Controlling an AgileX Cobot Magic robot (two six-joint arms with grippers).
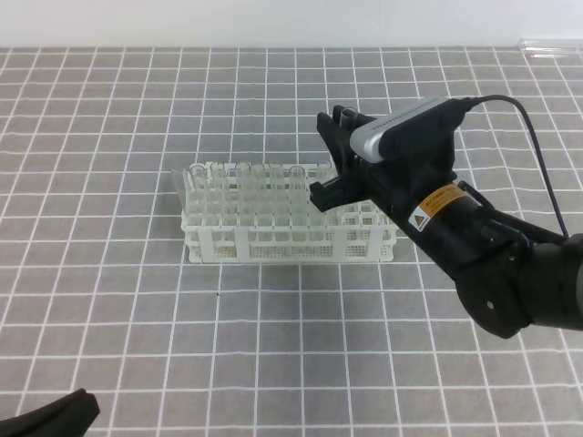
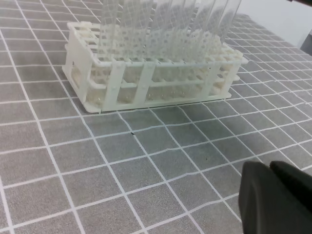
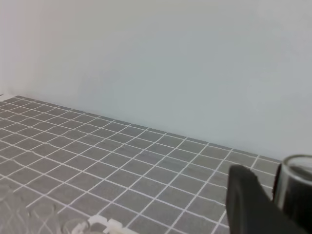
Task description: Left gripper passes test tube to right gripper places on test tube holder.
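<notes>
Grey gridded counter (image 1: pixel 109 346) carrying everything. White test tube holder (image 1: pixel 273 238) sitting mid-counter, clear tubes standing in its rows. Right tool (image 1: pixel 339 155) hovering over holder's right rear end, jaws partly spread, pinching test tube (image 3: pixel 297 187), whose open rim is showing at right wrist view's edge. Left tool (image 2: pixel 275 200) resting low near counter's front left, jaws pressed together, gripping nothing.

Grey tabletop (image 1: pixel 109 346) gridded with white lines, plain pale wall (image 3: pixel 170 63) behind, soft even light.
</notes>
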